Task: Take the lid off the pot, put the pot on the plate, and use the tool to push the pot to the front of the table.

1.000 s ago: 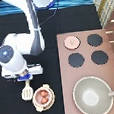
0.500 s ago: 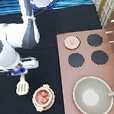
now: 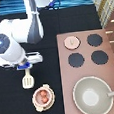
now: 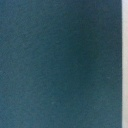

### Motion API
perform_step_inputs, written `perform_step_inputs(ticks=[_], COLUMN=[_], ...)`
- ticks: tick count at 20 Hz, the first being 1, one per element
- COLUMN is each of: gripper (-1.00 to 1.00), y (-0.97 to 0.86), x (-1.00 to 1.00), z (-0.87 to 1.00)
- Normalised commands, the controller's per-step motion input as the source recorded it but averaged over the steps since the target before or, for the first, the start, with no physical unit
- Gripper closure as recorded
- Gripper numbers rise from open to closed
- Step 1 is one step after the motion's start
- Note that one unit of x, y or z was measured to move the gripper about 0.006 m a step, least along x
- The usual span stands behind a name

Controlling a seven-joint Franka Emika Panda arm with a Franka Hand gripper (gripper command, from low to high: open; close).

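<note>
Gripper [image 3: 25, 66] over the table [image 3: 74, 21] at exterior view's left, just above the tool [image 3: 28, 81]: glossy white shell, blue block looks like hard plastic.

Table: matt black, smooth.

Tool: cream-white, plastic-looking, slotted head.

Pot [image 3: 43, 96] on plate [image 3: 36, 104]: both pale, smooth, toy-plastic look.

Lid [image 3: 71, 42]: pale pink, smooth, lying on stove [image 3: 113, 52].

Stove: matt pinkish-brown; burners flat black.

Sink [image 3: 92, 95]: dull grey-beige.

Wrist view: uniform dark teal, no texture readable.

Evenly lit from above, soft all over. Pale sheen on the white arm [image 3: 20, 34] above the gripper [image 3: 27, 70] at the exterior view's left. Black tabletop [image 3: 18, 105] dark, swallowing shadows. Faint shadow beside the sink [image 3: 91, 95]. Pale panel at the exterior view's top right. Wrist view a flat blue-grey blur with a pale strip along one edge.
</note>
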Motion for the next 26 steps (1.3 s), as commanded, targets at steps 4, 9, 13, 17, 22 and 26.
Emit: perform_step_inputs(ticks=[4,9,13,17,22,26], gripper=[1.00,1.00,1.00,1.00,1.00,1.00], y=[0.83,0.50,0.35,-0.01,-0.03,-0.08], x=[-0.58,-0.22,0.55,0.96,1.00,1.00], z=[-0.50,-0.37,-0.06,0.03,0.31,0.40])
